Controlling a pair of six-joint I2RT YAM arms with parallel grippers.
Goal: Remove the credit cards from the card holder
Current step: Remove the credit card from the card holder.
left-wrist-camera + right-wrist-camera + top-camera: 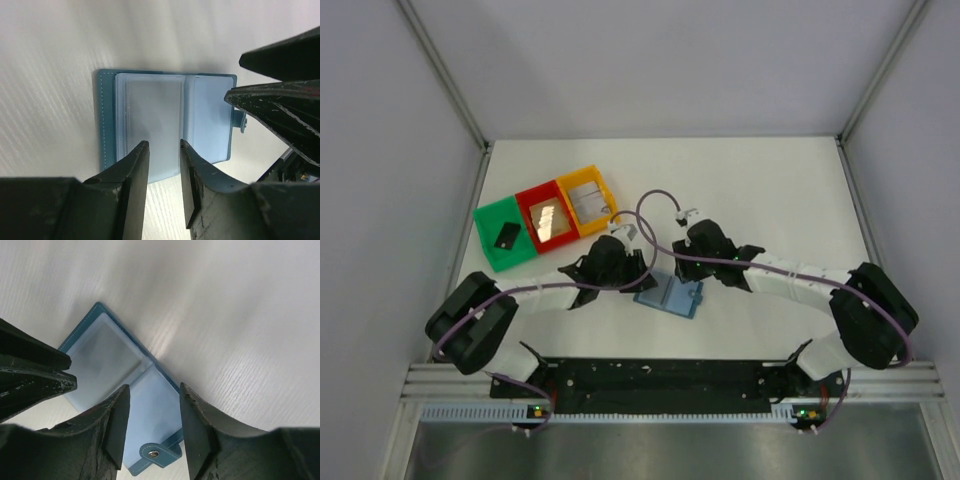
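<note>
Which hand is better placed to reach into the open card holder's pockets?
Probably left: the left hand hovers open at the card holder's pocket edge, and the trays lie on its side.

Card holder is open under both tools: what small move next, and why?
Probably lower the right tool onto the card holder beneath it, pinning it for the left tool. The holder lies open and flat; both tools hover over it, jaws parted, holding nothing. Whether any card is in the pockets, I cannot tell.

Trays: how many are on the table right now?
3, side by side at the far left of the table: green tray outermost, red tray in the middle, yellow tray nearest the centre. None appears hidden.
</note>
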